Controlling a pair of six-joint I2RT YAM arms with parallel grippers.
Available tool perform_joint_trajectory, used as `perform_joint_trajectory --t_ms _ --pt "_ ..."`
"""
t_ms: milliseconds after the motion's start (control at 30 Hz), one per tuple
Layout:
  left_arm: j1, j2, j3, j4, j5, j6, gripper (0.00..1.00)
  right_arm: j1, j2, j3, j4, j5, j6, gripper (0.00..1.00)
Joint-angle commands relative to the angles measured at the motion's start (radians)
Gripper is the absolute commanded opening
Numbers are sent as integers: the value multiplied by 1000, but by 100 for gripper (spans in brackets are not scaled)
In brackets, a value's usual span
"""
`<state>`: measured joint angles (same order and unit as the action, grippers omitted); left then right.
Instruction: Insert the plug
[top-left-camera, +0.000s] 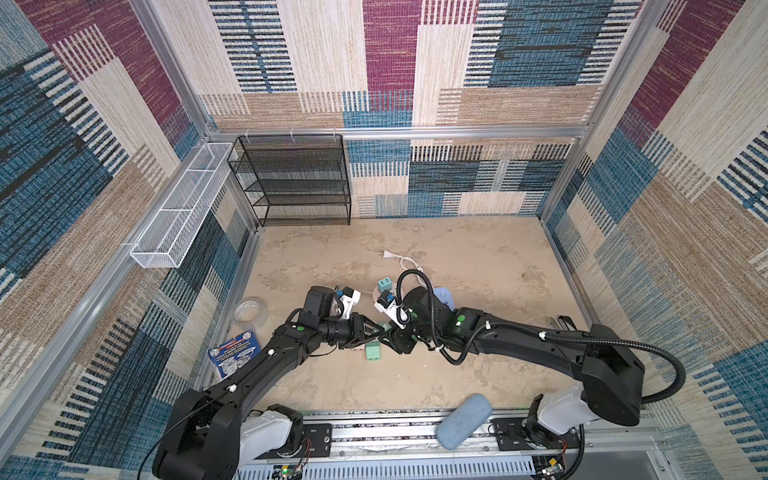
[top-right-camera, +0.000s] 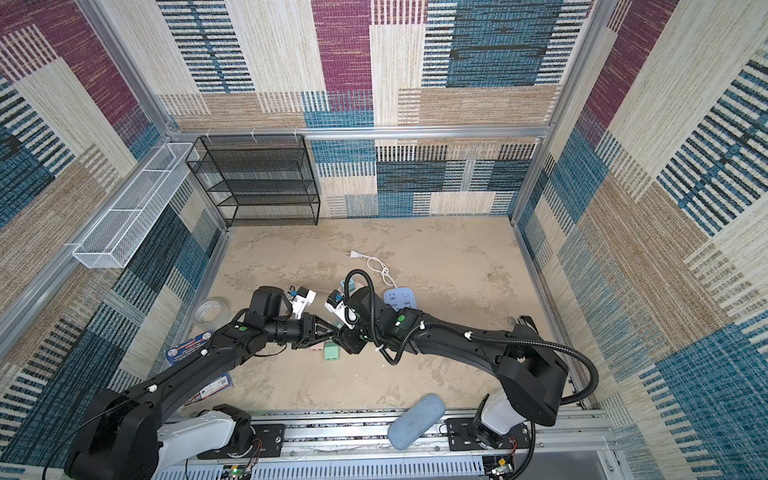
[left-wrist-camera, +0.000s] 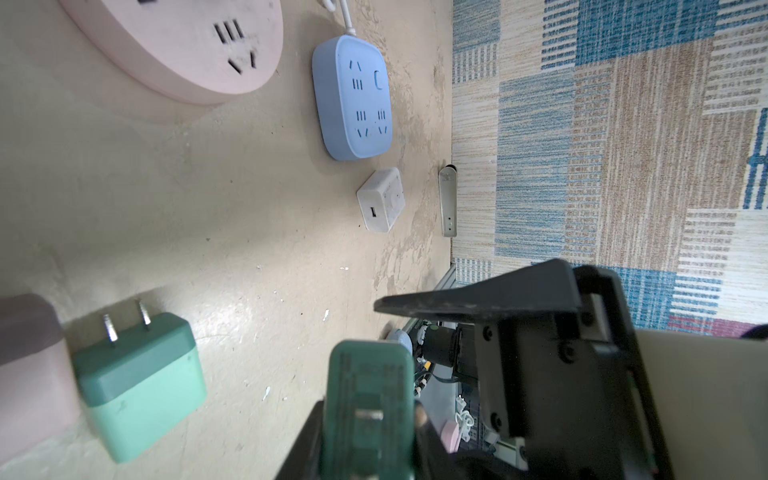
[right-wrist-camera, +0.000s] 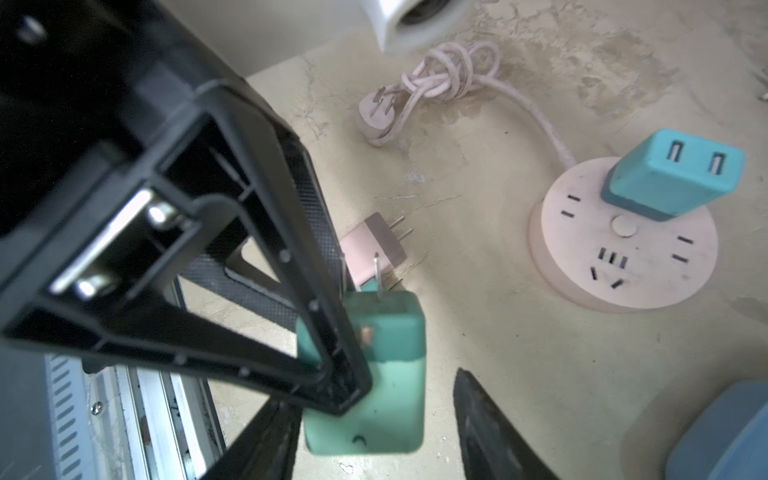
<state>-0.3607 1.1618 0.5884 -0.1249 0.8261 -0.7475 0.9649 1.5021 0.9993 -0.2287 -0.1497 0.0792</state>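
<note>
A green plug (left-wrist-camera: 368, 399) hangs above the table with my left gripper (left-wrist-camera: 368, 415) shut on its dark prong end. In the right wrist view its prongs point away from my right gripper (right-wrist-camera: 374, 390). That gripper is open, its fingers (right-wrist-camera: 490, 428) either side of the pale end with a gap. In both top views the two grippers (top-left-camera: 376, 328) (top-left-camera: 390, 333) meet at mid-table. The round pink power strip (right-wrist-camera: 623, 257) carries a teal adapter (right-wrist-camera: 673, 183). A second green plug (left-wrist-camera: 137, 382) lies on the table.
A blue power strip (left-wrist-camera: 353, 99), a white USB charger (left-wrist-camera: 380, 199), a pink plug (right-wrist-camera: 374, 245) and a knotted pink cord (right-wrist-camera: 440, 75) lie around. A tape roll (top-left-camera: 249, 313), booklet (top-left-camera: 235, 353), grey-blue pad (top-left-camera: 463, 419) and black mesh shelf (top-left-camera: 295, 178) stand further off.
</note>
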Motion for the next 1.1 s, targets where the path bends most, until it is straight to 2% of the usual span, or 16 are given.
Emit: perform_joint_trajectory --t_ms 0,100,200,367,633,767,1067 --pt "5 -30 -23 119 -80 -98 0 -11 -51 -8 130 -8 116 65" --pt "6 -48 -53 266 -114 -204 0 -26 -73 5 169 31 283 64" --pt "5 -66 -59 395 -131 -290 0 -75 -84 14 196 -15 511 60" --pt "4 -119 -58 493 -167 -361 0 -95 -194 -124 449 -50 772 54" --pt "3 -161 -46 551 -169 -405 0 -160 -318 -269 645 -78 916 48" --pt "2 -145 -62 654 -151 -459 0 -207 -362 -391 824 -135 1028 38" --pt "-1 -120 -84 816 -135 -541 0 -236 -347 -450 1003 -200 1095 42"
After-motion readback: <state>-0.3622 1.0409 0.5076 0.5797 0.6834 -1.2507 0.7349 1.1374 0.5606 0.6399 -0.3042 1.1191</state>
